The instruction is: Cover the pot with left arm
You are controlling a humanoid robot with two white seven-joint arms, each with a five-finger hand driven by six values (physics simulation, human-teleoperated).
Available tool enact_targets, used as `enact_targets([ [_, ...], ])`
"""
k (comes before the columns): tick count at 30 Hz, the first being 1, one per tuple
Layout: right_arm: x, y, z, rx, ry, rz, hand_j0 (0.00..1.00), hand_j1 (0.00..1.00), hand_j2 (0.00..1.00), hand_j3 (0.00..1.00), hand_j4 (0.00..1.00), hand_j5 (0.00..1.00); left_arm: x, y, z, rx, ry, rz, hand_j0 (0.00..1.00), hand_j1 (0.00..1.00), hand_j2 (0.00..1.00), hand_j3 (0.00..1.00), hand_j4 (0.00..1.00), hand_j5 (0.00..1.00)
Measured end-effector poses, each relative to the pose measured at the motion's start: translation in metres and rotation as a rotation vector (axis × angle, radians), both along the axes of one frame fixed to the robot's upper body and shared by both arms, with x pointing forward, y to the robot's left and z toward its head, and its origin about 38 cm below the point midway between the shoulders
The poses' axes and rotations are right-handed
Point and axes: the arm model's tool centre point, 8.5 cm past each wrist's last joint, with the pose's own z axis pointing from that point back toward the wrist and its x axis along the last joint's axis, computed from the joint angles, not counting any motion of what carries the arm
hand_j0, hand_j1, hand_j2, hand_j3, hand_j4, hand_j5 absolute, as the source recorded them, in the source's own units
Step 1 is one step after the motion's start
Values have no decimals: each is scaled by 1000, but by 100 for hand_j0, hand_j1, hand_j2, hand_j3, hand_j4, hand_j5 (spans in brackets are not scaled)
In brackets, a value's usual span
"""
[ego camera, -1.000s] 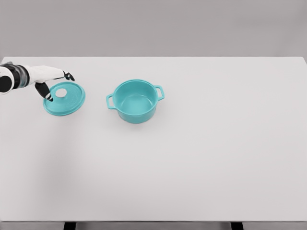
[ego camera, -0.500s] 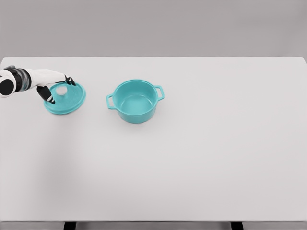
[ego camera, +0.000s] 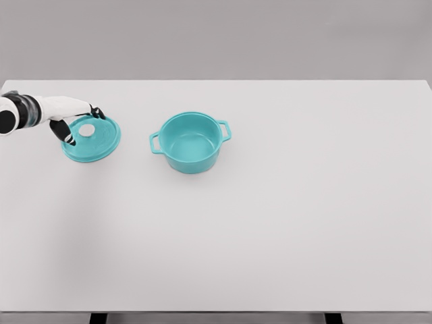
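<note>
A teal pot (ego camera: 191, 143) with two side handles stands uncovered on the white table (ego camera: 270, 223), a little left of the middle. Its teal lid (ego camera: 101, 145) with a white knob (ego camera: 87, 129) lies on the table to the pot's left. My left hand (ego camera: 84, 126) comes in from the left edge and hovers over the lid's left half. Its dark-tipped fingers (ego camera: 69, 140) are spread on either side of the knob without closing on it. The lid stays apart from the pot.
The table's far edge runs along a grey wall, and its near edge shows at the bottom of the head view. Bare tabletop lies between the lid and the pot.
My left hand has shifted slightly down and in over the lid, bringing its fingers closer around the knob. Lid and pot stay where they were.
</note>
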Motion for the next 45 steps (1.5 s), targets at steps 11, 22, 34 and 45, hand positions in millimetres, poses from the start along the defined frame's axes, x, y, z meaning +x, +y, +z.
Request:
enact_targets([
  [11,0,0,0,0,0,0,100,100,100,100,100,100,-3,-4,1,-3,-1,-19,85,85,85,85,85,85],
  [22,0,0,0,0,0,0,100,100,100,100,100,100,-5,-5,-4,-4,9,-21,75,75,75,75,75,75],
  [34,0,0,0,0,0,0,100,100,100,100,100,100,-6,-5,-6,-5,9,-21,69,69,69,69,69,69],
  [45,0,0,0,0,0,0,100,100,100,100,100,100,-6,-6,-7,-2,9,-23,60,60,60,60,60,60],
])
